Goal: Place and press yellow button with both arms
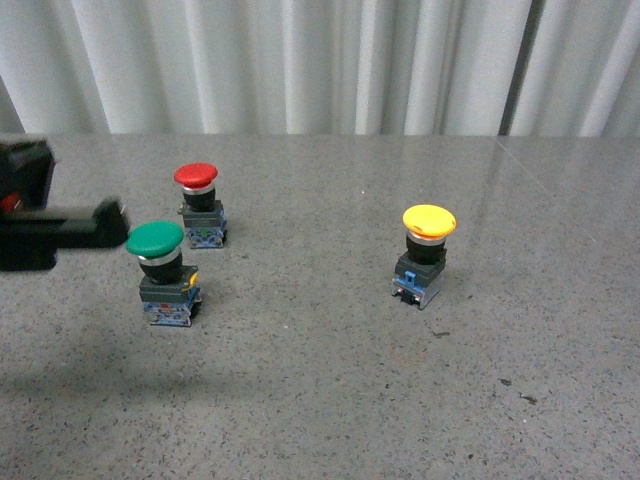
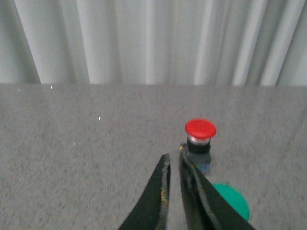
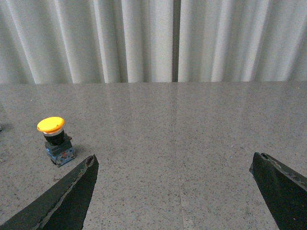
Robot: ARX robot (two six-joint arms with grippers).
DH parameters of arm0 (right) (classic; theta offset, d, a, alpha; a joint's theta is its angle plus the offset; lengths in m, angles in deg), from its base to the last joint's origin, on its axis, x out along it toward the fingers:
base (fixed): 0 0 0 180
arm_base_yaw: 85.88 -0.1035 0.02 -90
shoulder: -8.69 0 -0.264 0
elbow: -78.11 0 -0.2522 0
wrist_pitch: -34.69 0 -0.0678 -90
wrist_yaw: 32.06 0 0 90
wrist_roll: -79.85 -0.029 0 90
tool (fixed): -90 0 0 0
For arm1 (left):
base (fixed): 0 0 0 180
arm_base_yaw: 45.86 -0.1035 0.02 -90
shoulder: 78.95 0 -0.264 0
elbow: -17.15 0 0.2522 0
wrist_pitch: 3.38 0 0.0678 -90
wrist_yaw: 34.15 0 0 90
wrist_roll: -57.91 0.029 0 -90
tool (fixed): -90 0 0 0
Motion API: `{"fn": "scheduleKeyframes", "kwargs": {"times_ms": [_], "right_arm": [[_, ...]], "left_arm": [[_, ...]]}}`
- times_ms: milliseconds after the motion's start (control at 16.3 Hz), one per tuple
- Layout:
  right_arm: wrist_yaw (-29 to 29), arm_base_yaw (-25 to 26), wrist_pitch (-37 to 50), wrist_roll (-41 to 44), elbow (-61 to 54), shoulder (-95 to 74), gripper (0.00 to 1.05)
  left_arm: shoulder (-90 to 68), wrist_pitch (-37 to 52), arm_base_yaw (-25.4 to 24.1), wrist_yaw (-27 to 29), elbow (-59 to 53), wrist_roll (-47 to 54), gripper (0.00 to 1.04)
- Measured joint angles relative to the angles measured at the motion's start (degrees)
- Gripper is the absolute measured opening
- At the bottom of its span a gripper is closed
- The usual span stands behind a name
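Note:
The yellow button [image 1: 428,255] stands upright on the grey table, right of centre in the front view, with nothing touching it. The right wrist view also shows the yellow button [image 3: 55,139], beyond and to one side of my right gripper [image 3: 173,159], whose jaws stand wide open over bare tabletop. My left gripper [image 1: 112,222] reaches in from the left edge, shut with nothing between its fingers, its tip close beside the green button [image 1: 160,270]. In the left wrist view the left gripper [image 2: 173,158] points toward the red button [image 2: 199,140]. The right arm is outside the front view.
A red-capped button [image 1: 199,205] stands behind the green one at the left. The green cap [image 2: 232,201] shows partly behind my left fingers. White pleated curtains [image 1: 320,60] close off the table's far edge. A thin seam [image 3: 175,158] runs across the tabletop.

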Motion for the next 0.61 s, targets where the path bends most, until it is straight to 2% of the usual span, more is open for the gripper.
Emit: {"fn": "scheduleKeyframes", "kwargs": {"times_ms": [61, 184, 613], "right_arm": [[0.02, 0.0, -0.02, 0.0, 0.0, 0.0, 0.98], [0.02, 0.0, -0.02, 0.0, 0.0, 0.0, 0.98], [0.02, 0.0, -0.02, 0.0, 0.0, 0.0, 0.98]], "left_arm": [[2.54, -1.03, -1.92, -1.75, -3.04, 0.07, 0.02], [10.36, -3.04, -6.21, -5.01, -7.17, 0.11, 0.02], [32.46, -17.73, -14.53, -13.92, -15.06, 0.15, 0.02]]}}
